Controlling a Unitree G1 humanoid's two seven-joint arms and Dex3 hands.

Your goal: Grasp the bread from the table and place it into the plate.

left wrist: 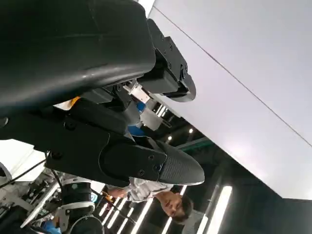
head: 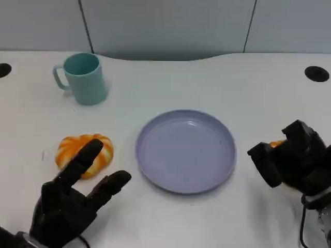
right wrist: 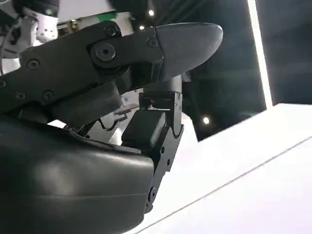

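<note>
Your left hand (head: 70, 204) sits at the desk's (head: 207, 82) near edge, left of centre, fingers apart and stretched forward, holding nothing. One fingertip reaches over the near side of the bread (head: 85, 154) in the head view; whether it actually touches the bread, you cannot tell from here. The bread (an orange-and-white swirled bun) lies on the desk toward the left edge, just beside the plate (head: 186, 151) and outside it. The lavender plate rests near the middle of the desk with nothing in it.

Your right hand (head: 292, 160) hovers by the right edge of the desk, close to the plate's right rim, its fingers curled inward. A sliver of orange (head: 276, 144) shows just behind those fingers, but what it is, and whether the hand grips it, cannot be told.

A teal mug (head: 83, 78) stands upright toward the far left corner, handle pointing left, well apart from the bread.

In the left wrist view a person (left wrist: 161, 197) shows beyond the hand's black fingers (left wrist: 146, 163).
</note>
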